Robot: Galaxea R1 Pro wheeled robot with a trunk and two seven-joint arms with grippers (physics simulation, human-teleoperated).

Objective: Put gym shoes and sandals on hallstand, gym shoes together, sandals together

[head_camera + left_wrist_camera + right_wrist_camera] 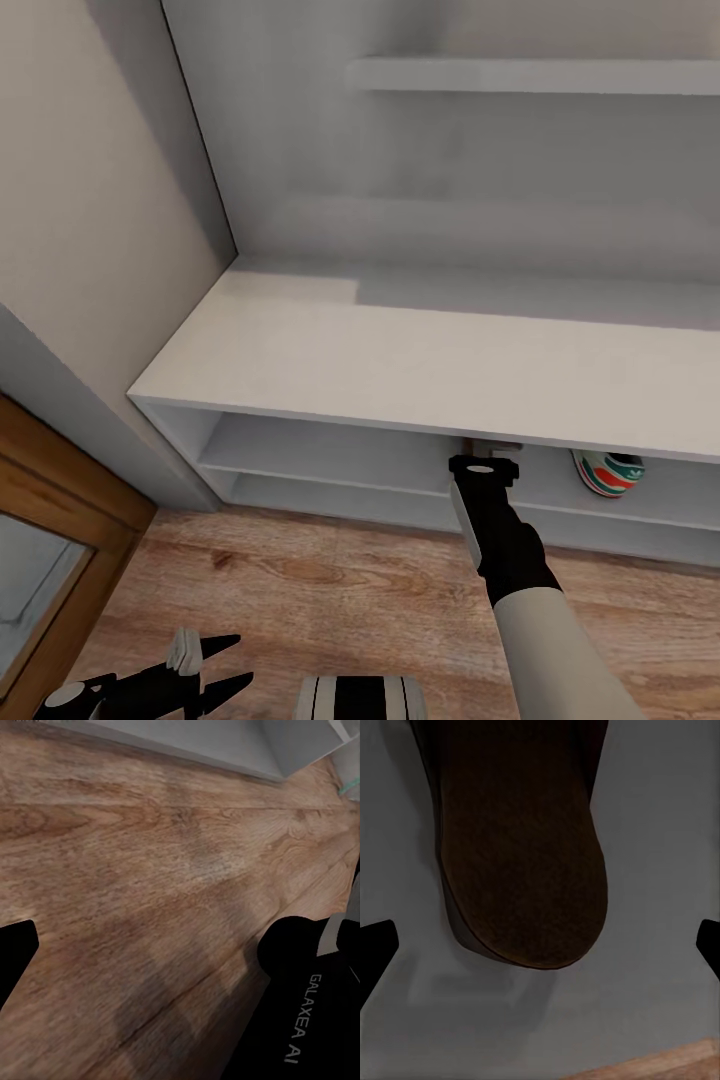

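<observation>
The right arm is stretched forward into the upper slot of the pale grey hallstand (330, 345), where the right gripper (540, 945) is spread wide. A flat dark brown leather sandal (521, 847) is seen lying on the shelf just ahead of the fingertips (375, 945), not touched. A white gym shoe with an orange-red patch (607, 472) is stood in the same slot, to the arm's right.

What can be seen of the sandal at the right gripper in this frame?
The sandal shows in the right wrist view as a flat, dark brown, rounded end with a matte, leathery look and a thin darker edge round the sole. It lies on a pale grey shelf surface of the hallstand, with a strip of wood floor beyond the shelf edge. The right gripper's fingertips stand wide on either side, clear of it. Its woven upper cannot be made out.
</observation>
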